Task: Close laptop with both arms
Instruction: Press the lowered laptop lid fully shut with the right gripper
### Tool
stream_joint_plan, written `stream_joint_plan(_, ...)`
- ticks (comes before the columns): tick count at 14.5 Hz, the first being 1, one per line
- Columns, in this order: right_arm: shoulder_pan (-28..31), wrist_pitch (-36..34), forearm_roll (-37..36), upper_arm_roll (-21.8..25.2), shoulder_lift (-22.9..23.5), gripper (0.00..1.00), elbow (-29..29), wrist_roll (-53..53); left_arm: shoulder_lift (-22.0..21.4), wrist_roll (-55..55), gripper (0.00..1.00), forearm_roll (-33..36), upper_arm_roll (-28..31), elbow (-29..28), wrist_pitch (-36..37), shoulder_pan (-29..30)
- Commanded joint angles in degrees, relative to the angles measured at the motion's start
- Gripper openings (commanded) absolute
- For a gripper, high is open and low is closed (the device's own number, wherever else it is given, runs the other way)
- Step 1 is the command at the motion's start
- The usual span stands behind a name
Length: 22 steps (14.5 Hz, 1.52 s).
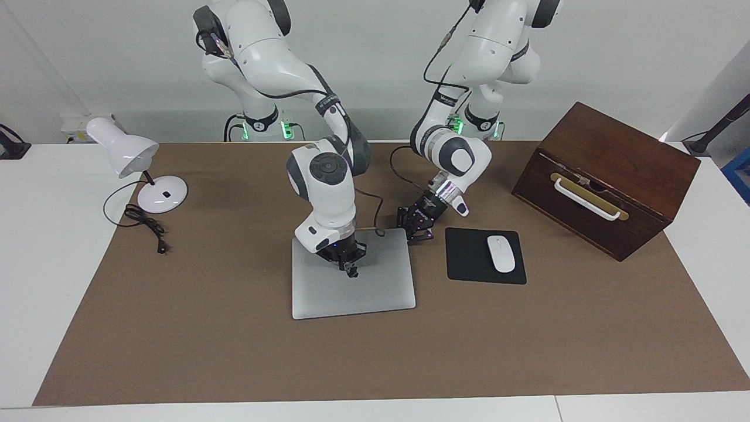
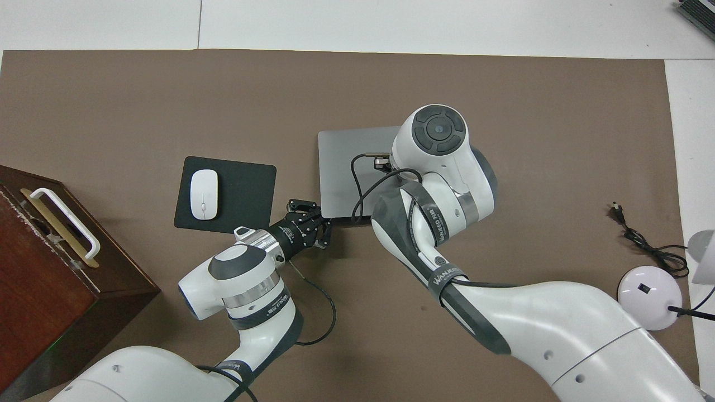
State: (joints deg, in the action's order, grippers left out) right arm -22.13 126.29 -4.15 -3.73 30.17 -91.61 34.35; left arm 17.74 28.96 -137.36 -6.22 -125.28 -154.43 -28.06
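Observation:
The silver-grey laptop (image 1: 375, 290) lies flat on the brown mat with its lid down; it also shows in the overhead view (image 2: 349, 167). My right gripper (image 1: 350, 271) points straight down with its shut tips on the lid, near the middle. In the overhead view its own wrist hides it. My left gripper (image 1: 418, 230) is low at the laptop's corner nearest the robots, toward the left arm's end; it also shows in the overhead view (image 2: 319, 230), beside that corner.
A black mouse pad (image 1: 469, 258) with a white mouse (image 1: 501, 253) lies beside the laptop, toward the left arm's end. A dark wooden box (image 1: 603, 176) with a white handle stands past it. A white desk lamp (image 1: 137, 158) and its cord (image 1: 146, 225) are at the right arm's end.

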Motion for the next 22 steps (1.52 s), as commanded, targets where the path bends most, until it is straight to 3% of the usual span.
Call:
stream_joint_plan(1,0.3,-0.6,0.8,-0.4,-1.2,0.0,-0.1,1.2,1.4,-2.2,0.0,-1.2,0.8,-1.8,-0.3,0.4)
stream_joint_plan(8,0.3,-3.8,0.8,-0.4,-3.8,0.0,0.2,1.2,1.4,-2.2,0.0,-1.2,0.8,-1.8,-0.3,0.5)
stream_joint_plan(22,2.0,-3.3,-2.8,0.5,-8.1,0.0,3.6,-2.8,-0.1,-4.0,0.0,-0.7,0.7,-4.7,2.2,4.4)
